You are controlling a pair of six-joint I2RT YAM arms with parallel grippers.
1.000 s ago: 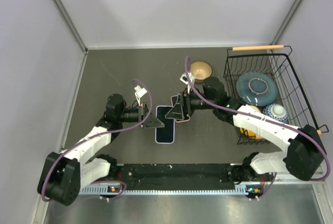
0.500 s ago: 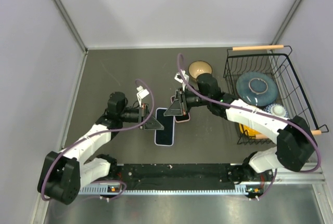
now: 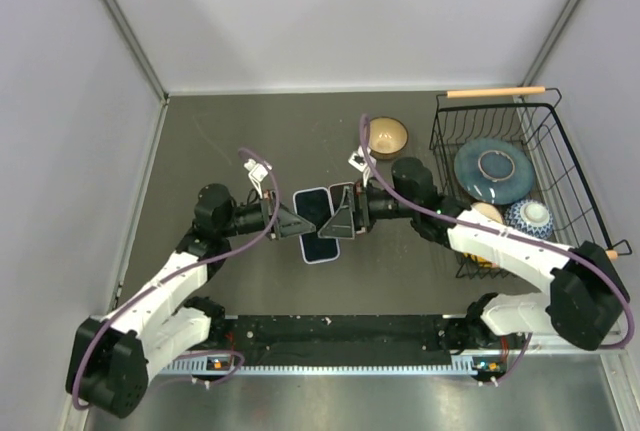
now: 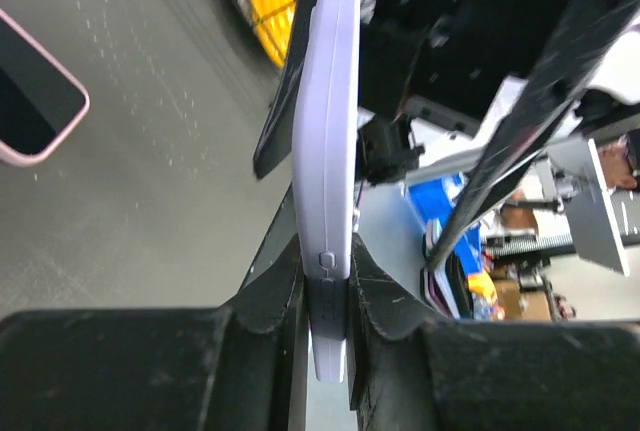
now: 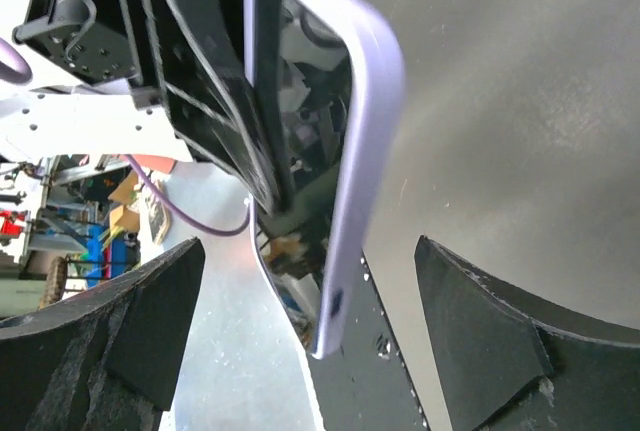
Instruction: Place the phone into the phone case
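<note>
Nearest us, two grippers meet at mid-counter. The left gripper (image 3: 287, 223) has its jaws closed tight on the one phone (image 4: 328, 151), pinching it across its thin edge. The right gripper (image 3: 338, 223) faces it with jaws spread wide and the phone between them; we cannot tell if they touch. From above we see the phone's long axis running roughly near to far. Just beyond lies the one pink case (image 3: 343, 194), flat and open side up. Bare counter (image 3: 220, 151) opens to the left. On the far right sit a few bowls and one wire basket (image 3: 445, 126).

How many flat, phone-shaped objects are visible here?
2. The lavender-edged object is clamped on edge in the left gripper; the pink-edged object lies flat on the table. More could be hidden from view.
</note>
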